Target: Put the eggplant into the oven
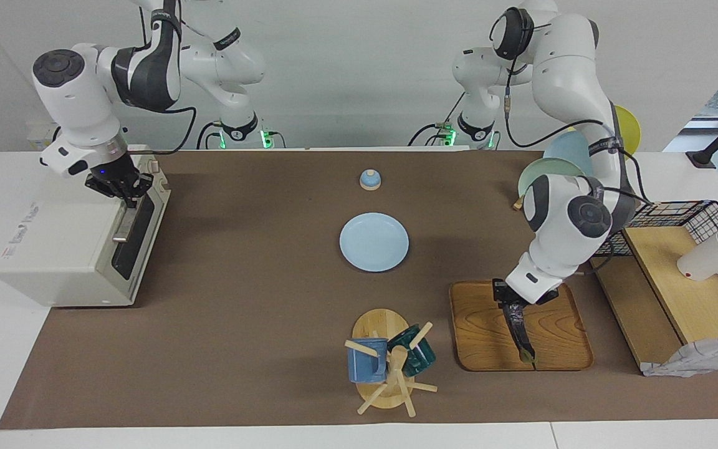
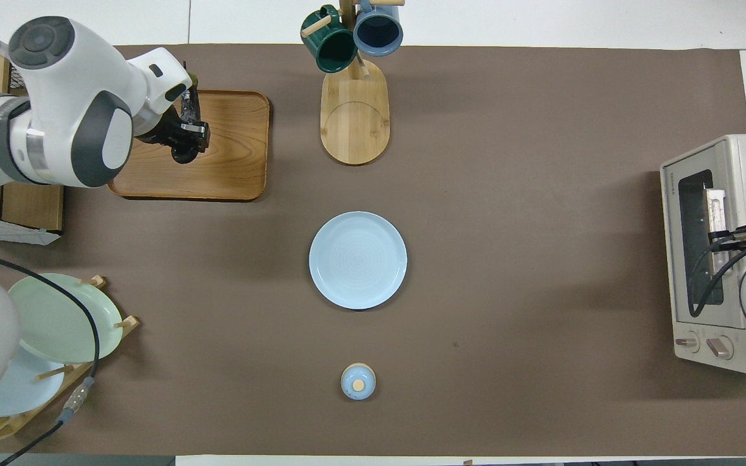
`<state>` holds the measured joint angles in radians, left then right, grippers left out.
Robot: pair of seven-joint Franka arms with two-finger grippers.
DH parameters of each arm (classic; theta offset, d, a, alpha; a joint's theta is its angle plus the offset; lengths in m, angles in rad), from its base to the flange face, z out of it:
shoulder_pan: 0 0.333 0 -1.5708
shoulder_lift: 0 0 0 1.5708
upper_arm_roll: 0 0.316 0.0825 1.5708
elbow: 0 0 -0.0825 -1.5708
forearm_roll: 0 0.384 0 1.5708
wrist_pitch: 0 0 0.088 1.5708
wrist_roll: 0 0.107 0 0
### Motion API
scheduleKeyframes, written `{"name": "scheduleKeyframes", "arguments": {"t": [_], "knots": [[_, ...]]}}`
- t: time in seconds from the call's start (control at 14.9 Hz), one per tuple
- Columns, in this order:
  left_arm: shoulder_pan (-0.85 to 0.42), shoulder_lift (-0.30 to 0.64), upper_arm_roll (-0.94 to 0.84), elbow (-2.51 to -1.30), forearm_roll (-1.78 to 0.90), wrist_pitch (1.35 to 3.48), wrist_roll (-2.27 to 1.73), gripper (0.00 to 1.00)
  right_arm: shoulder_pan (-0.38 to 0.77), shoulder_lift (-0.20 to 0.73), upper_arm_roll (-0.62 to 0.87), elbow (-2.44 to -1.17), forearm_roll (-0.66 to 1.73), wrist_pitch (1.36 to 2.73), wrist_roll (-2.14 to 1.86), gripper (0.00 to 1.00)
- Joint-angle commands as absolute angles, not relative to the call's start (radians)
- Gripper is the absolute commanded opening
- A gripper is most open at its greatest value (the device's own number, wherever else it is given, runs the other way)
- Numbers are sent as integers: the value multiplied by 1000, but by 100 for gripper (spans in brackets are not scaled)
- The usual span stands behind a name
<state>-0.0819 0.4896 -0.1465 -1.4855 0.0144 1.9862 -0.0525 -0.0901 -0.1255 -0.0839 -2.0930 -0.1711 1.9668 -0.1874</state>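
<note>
The eggplant (image 1: 521, 333) is dark and slim with a green tip. It lies crosswise over the wooden tray (image 1: 483, 337) at the left arm's end of the table. My left gripper (image 1: 508, 304) is down on the eggplant's end nearest the robots and is shut on it. In the overhead view the left gripper (image 2: 186, 133) hides most of the eggplant (image 2: 190, 97). The off-white oven (image 1: 53, 249) stands at the right arm's end with its glass door (image 1: 138, 234) closed. My right gripper (image 1: 127, 193) is near the middle of the door's metal bar handle (image 1: 123, 227).
A light blue plate (image 1: 374, 241) lies mid-table, with a small blue lidded pot (image 1: 370, 179) nearer to the robots. A mug tree (image 1: 390, 365) holds a blue and a green mug beside the tray. A plate rack (image 2: 56, 323) and a wire-and-wood shelf (image 1: 683, 274) are at the left arm's end.
</note>
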Motion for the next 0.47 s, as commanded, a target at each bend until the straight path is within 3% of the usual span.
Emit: {"name": "scheduleKeyframes", "arguments": {"t": [0.0,0.4], "knots": [[-89,318,-144,-1587,-20,1875,-132,0,-103,-146,-80,-2125,-179,1996,-213,0],[-199,51,-146,-1820,-130,1802,-248,0,-103,-138,-80,-2128,-179,1999,-216,0]]}}
